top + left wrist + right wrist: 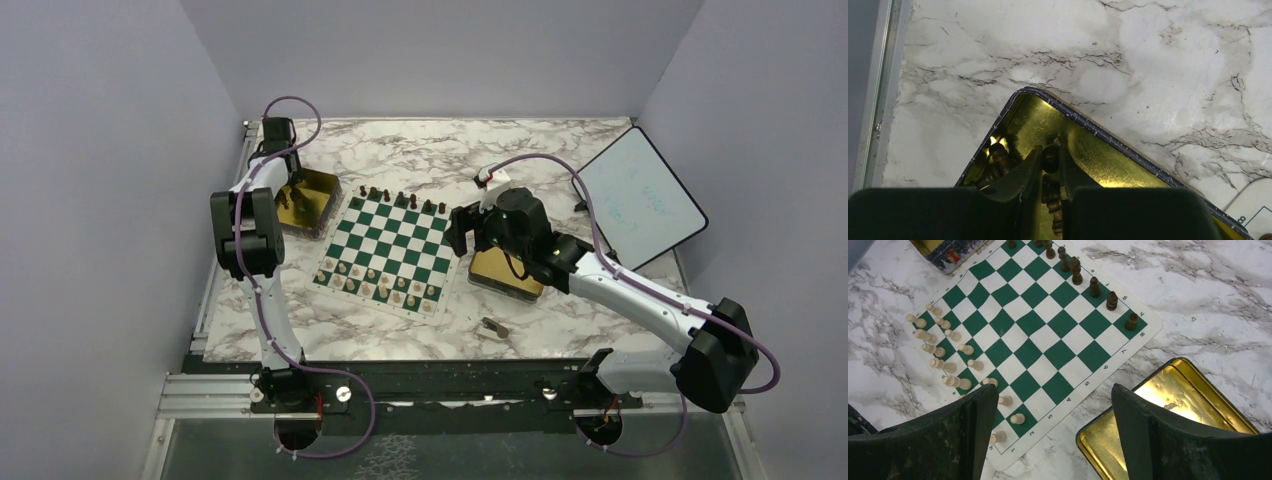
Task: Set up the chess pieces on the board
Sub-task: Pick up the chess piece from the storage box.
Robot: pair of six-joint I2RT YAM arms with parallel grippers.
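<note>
The overhead view is giving me the whole marble table (420, 150), both my arms, the white tablet (640, 195) at the right of the frame and a dark tool-like object lying on the marble below the right gold tin. Neither wrist camera is catching those last two.

The board (392, 250) is lying mid-frame. The pale pieces (380, 285) are standing in two rows along its lower edge and the dark pieces (400, 198) in one row along its upper edge.

My left arm is rising from the lower left, folding at the elbow and dipping my left pincer (293, 195) into the left gold tin (318, 190) at the board's upper-left corner. My right arm is stretching in from the lower right, holding my right pincer (462, 228) above the right gold tin (505, 275) beside the board's right edge.

The left wrist view is showing most closely what my left pincer (1050, 150) is doing. Its fingers are clenching a dark brown piece (1050, 159) near the tin's corner, with more brown pieces (998, 157) lying just beside.

In the right wrist view my right pincer (1054, 392) is hanging released, fingers wide and nothing between them. The board (1038, 335) is filling the upper left and the tin (1193, 385) the lower right.
</note>
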